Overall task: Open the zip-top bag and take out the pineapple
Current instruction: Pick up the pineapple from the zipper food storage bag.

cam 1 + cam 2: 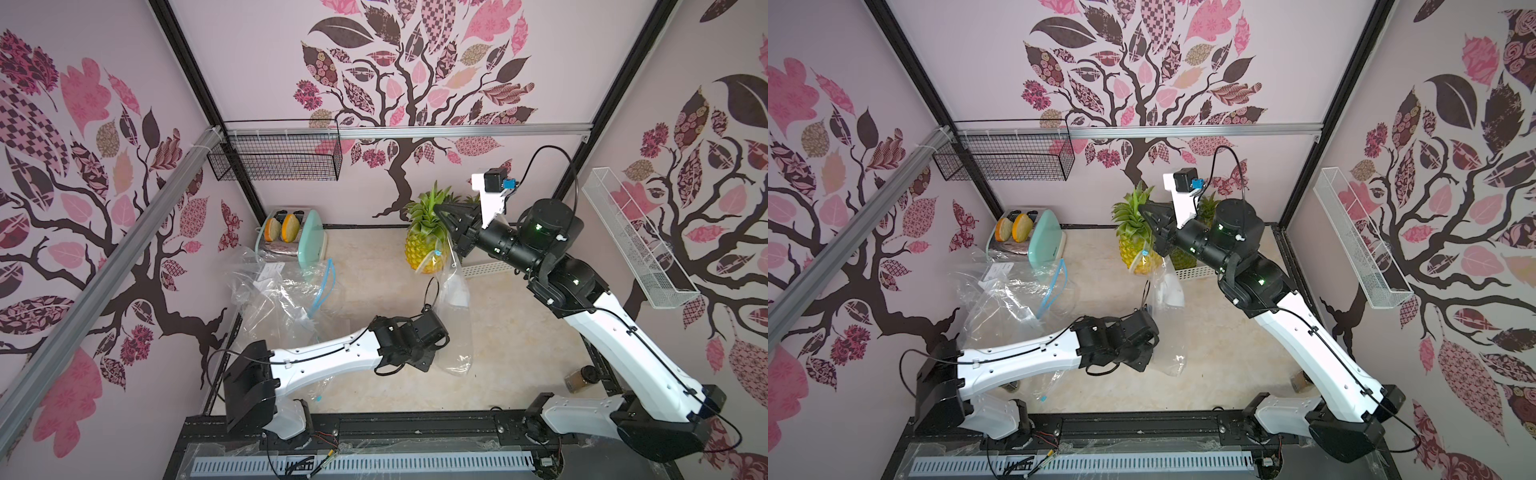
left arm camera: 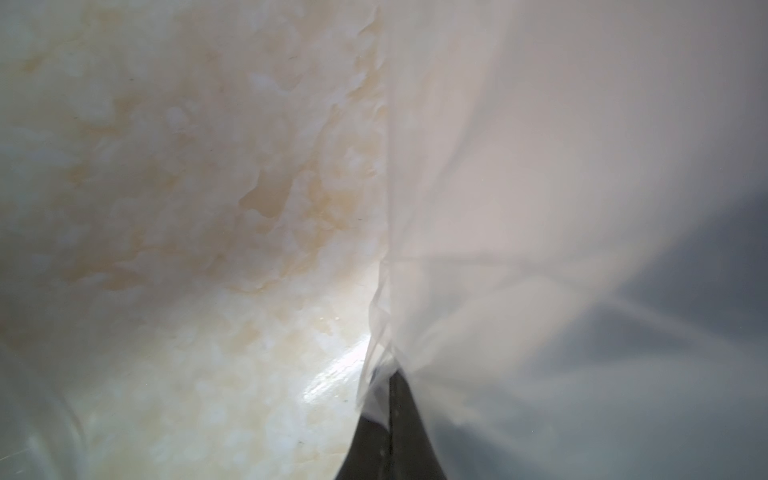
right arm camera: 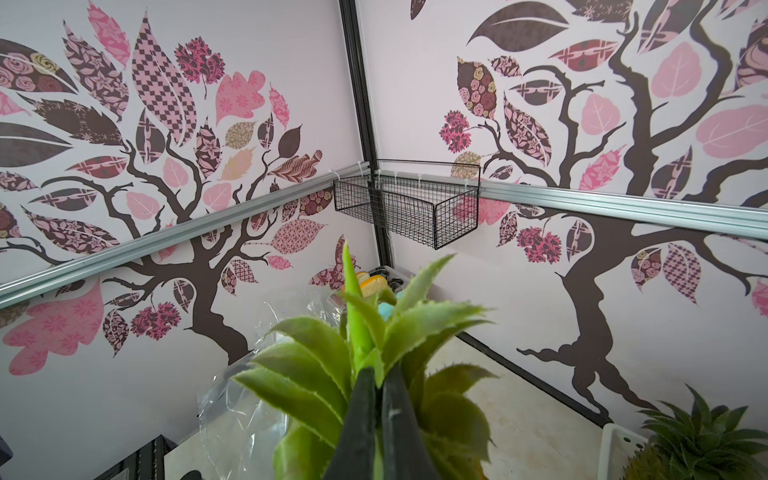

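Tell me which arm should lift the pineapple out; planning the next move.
Right: the right gripper is shut on the crown of the pineapple, while the left gripper holds the bag.

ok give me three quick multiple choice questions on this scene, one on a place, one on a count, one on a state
1. Where does the right claw hold the pineapple?
A. by its green crown leaves
B. by its yellow body
C. nowhere, it hangs clear of it

2. How many bread slices stand in the toaster?
A. one
B. two
C. four

3. What is the left claw doing?
A. standing open in the air
B. shut on the clear zip-top bag
C. shut on the toaster

Answers:
1 A, the right wrist view shows the closed claw pinching the leaves.
2 B, two slices show side by side in both top views.
3 B, the left wrist view shows plastic bunched at its closed tips.
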`<state>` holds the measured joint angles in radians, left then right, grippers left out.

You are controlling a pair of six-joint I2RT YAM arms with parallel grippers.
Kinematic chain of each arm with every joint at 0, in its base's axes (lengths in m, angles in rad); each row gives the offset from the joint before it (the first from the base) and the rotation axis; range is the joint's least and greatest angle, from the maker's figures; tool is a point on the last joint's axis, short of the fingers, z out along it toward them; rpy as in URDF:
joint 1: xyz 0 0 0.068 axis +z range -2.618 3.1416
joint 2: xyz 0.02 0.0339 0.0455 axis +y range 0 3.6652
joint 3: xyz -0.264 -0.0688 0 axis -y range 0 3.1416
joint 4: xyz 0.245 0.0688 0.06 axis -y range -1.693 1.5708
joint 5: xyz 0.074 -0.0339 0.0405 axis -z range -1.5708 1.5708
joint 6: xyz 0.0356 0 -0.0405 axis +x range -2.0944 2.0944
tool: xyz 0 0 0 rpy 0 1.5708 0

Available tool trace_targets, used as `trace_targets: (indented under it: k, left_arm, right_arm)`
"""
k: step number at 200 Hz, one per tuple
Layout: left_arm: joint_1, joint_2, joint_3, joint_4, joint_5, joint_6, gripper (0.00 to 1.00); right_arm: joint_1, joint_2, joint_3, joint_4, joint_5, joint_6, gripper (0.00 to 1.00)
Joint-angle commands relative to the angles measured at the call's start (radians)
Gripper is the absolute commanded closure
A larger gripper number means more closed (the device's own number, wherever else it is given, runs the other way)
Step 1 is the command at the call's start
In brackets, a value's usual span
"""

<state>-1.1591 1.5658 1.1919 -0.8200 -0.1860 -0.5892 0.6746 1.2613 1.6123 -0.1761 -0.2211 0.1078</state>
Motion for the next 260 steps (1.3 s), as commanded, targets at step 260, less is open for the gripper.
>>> trace_targets:
  k: [260]
  left_arm:
    - [-0.007,0.123,0.133,0.472,0.007,0.430,1.00]
  right_arm:
    - [-0.003,-0.060,0.042,0.226,-0.158,0.190,1.00]
